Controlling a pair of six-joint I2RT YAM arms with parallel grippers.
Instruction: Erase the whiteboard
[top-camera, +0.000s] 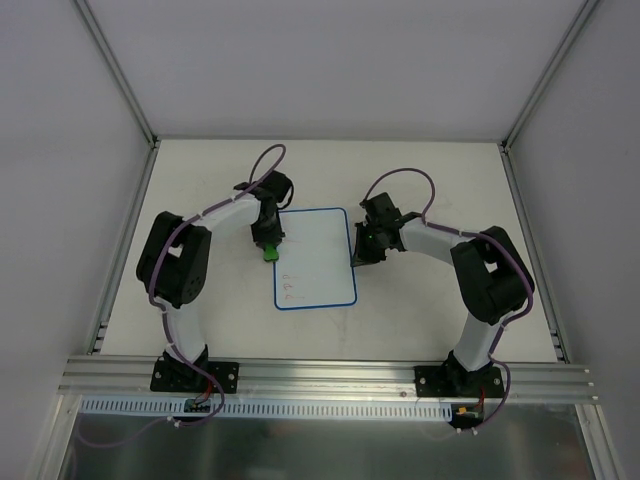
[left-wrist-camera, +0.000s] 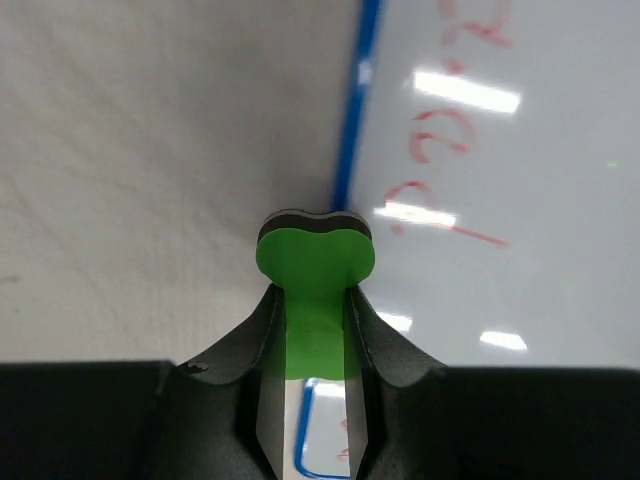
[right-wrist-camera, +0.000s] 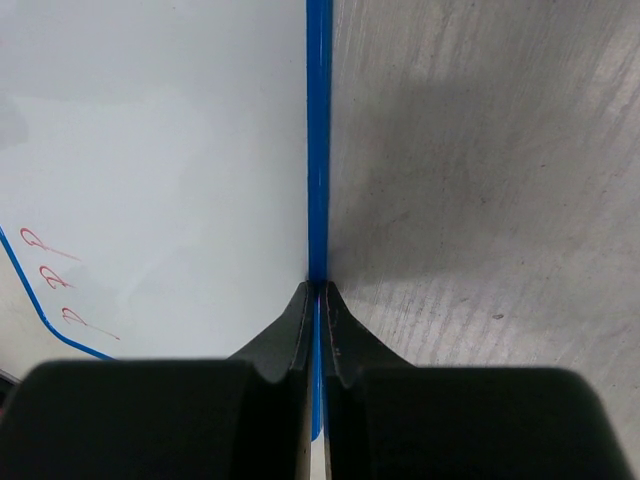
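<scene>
The whiteboard (top-camera: 318, 250) lies flat mid-table, blue-bordered, with three small red marks (top-camera: 290, 286) near its front left corner. My left gripper (top-camera: 268, 248) is shut on a green bone-shaped eraser (top-camera: 269, 254) at the board's left edge. In the left wrist view the eraser (left-wrist-camera: 315, 258) sits between my fingers (left-wrist-camera: 380, 340), just over the blue border, with red marks (left-wrist-camera: 440, 135) on the board (left-wrist-camera: 530, 230) to the right. My right gripper (top-camera: 357, 250) is shut on the board's right edge; in the right wrist view the jaws (right-wrist-camera: 318, 292) pinch the blue border of the board (right-wrist-camera: 160, 150).
The off-white scuffed tabletop (top-camera: 450, 180) surrounds the board. Aluminium rails (top-camera: 330, 375) run along the near edge and up both sides. White walls close in the back and sides.
</scene>
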